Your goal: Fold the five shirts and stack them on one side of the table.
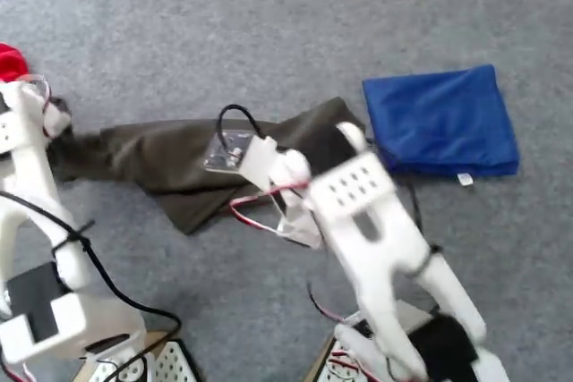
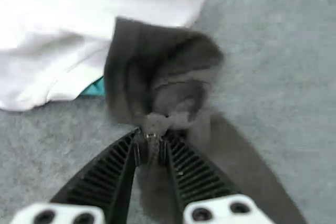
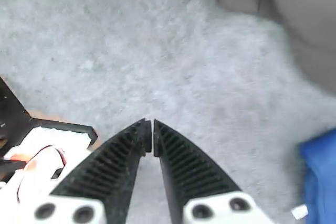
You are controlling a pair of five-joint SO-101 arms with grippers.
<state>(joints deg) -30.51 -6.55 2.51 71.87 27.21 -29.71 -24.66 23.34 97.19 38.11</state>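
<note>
So the gray tabletop [image 1: 269,33] has one big dark olive shirt [image 1: 170,163] sprawled across the middle. Its long axis runs left to right, so it's stretched out and not folded yet. Its right end sits just beside the folded blue shirt [image 1: 439,123], which is over on the right side, and that looks like where the stack is starting.

The left end of the dark shirt is the bit that matters. It's bunched up at the left edge, next to a white shirt [image 2: 79,24] and a bit of red cloth [image 1: 9,62].

The left end effector [image 2: 151,142] has its jaws pinched nearly closed on a wad of that dark fabric, so it owns the left end.

The right end effector [image 3: 151,129] is clamped together on nothing and hangs over bare tabletop. The dark shirt lies just past its tips without touching them.

My read is that the right arm is the nearer one to the shirt's free right end. It would need to open up and take that end so both arms can pull the thing flat.
</note>
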